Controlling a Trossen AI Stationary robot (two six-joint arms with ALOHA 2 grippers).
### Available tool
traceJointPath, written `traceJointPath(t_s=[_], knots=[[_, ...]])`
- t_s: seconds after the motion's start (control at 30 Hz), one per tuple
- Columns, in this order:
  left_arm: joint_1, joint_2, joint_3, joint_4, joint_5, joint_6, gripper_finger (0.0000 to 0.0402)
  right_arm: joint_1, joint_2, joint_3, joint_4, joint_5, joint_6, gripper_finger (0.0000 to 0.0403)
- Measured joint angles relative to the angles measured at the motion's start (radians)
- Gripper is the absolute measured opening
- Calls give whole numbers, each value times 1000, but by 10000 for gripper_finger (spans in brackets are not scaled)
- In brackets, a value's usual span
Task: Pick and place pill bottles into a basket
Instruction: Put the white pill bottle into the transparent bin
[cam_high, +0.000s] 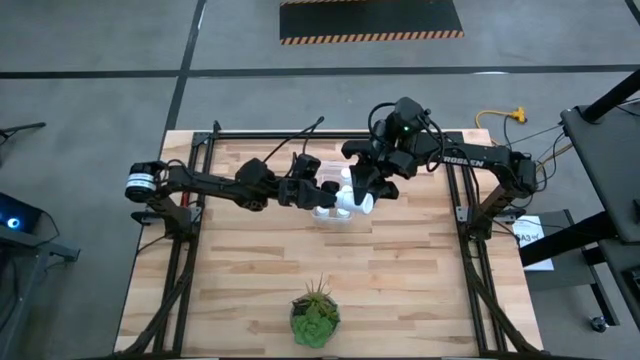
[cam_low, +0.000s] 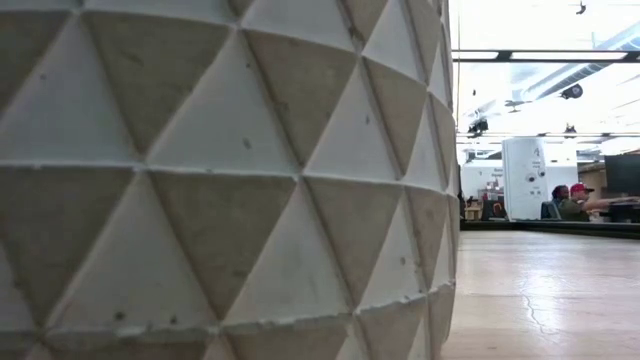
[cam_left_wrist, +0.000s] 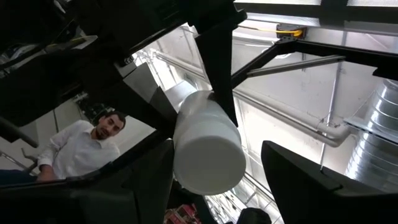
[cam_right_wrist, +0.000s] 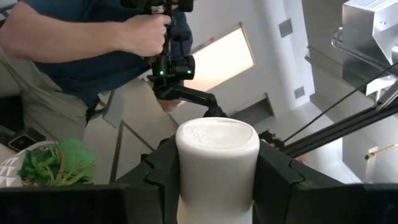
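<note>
- High view: both arms meet at the table's centre above the basket (cam_high: 333, 212), a clear bin with white pill bottles (cam_high: 327, 209) inside; their count cannot be told from here. The right gripper (cam_high: 362, 194) holds one white bottle (cam_high: 362, 203) just at the basket's right edge. The left gripper (cam_high: 322, 190) is over the basket; whether its fingers are open cannot be told here. One green plant (cam_high: 315, 318) stands well apart, near the table's front edge.
- Low view: the plant's pot (cam_low: 220, 180), with its triangle pattern, fills most of the frame, hiding arms, basket and bottles; people (cam_low: 572, 203) sit far off in the room.
- Left wrist view: the left gripper's fingers (cam_left_wrist: 311, 180) stand spread around the near end of one bottle (cam_left_wrist: 208, 143) in the other arm's dark fingers. A person (cam_left_wrist: 78, 149) shows behind.
- Right wrist view: the right gripper (cam_right_wrist: 216, 180) is closed on one bottle (cam_right_wrist: 216, 165), base end forward. The plant (cam_right_wrist: 56, 163) and a person's hand (cam_right_wrist: 144, 32) gripping a dark device (cam_right_wrist: 171, 65) appear beyond.
</note>
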Motion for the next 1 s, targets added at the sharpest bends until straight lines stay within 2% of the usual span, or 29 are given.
traceJointPath(t_s=[0.5,0.87,1.0], knots=[[0,0,-1,-34,0,-25,222,0,0,0,-8,-9,-4,134],[0,0,9,-44,-2,-24,148,0,0,0,-20,-9,-10,134],[0,0,10,-46,-1,-22,145,0,0,0,-39,-11,-17,134]])
